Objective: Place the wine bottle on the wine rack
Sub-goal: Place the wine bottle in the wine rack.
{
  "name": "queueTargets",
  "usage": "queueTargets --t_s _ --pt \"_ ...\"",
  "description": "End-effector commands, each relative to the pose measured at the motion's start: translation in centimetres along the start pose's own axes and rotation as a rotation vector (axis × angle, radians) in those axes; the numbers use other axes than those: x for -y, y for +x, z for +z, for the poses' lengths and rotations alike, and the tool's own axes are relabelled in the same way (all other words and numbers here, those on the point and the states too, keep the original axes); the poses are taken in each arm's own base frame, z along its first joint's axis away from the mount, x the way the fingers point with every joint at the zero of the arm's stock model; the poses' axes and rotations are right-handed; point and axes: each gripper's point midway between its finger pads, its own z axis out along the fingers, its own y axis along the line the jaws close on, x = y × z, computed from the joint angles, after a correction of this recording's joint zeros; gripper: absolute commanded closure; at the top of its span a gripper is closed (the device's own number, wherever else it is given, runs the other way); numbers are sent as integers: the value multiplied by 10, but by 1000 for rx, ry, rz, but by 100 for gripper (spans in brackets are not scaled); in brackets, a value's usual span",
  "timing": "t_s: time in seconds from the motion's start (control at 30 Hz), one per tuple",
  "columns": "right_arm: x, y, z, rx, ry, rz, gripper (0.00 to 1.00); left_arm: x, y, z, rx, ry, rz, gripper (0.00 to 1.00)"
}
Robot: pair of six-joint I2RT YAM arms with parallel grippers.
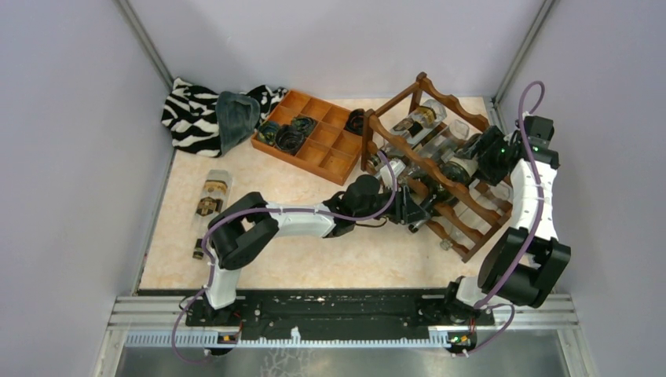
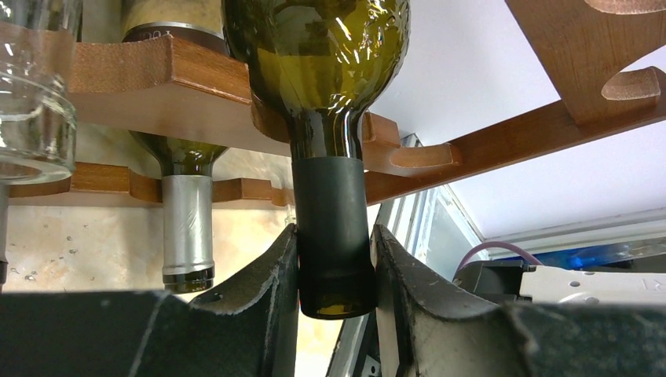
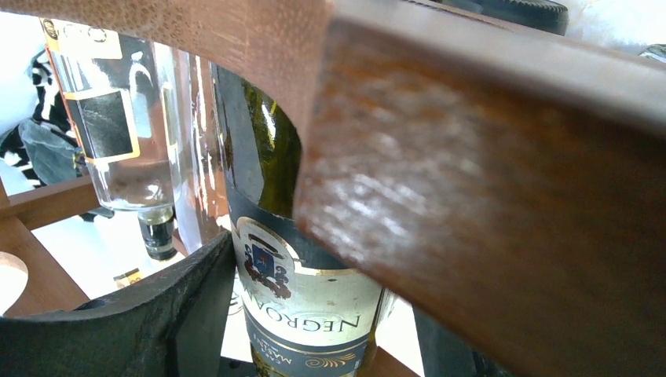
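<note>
Wine bottle (image 2: 330,102) in wine rack (image 2: 510,137); left pincer (image 2: 335,233) pinches neck; right pincer (image 1: 473,161) unclear.

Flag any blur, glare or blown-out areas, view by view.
Top external: evenly lit, sharp enough. Left wrist: glare speckles on the wine bottle, white background blown out. Right wrist: the near wine rack rail is blurred, background at left overexposed.

The letters "NEGROAM" stood on the cream label of the green wine bottle (image 3: 306,314) in the right wrist view, upside down to the camera and next to a printed crest, the rest of the word out of sight; a smaller line beside it, and the gold-edged labels on the clear bottle (image 3: 118,126), were too blurred to read
</note>
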Motion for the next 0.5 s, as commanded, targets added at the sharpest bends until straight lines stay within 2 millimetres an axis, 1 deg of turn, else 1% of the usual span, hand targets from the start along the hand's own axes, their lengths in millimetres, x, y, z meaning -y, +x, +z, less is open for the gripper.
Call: queueTargets --t_s 0.0,0.2,0.33,0.47 --pt "-23 -42 -10 138 -66 -69 38 47 -33 -3 84 162 64 100" --pt "-26 -47 -15 175 -71 -39 35 63 -44 -7 108 205 91 100" --pt "-25 -51 -19 203 -55 -40 30 71 -50 -8 119 229 97 100" --pt "-23 -52 -19 219 -52 -21 27 81 -55 -7 121 269 95 100"
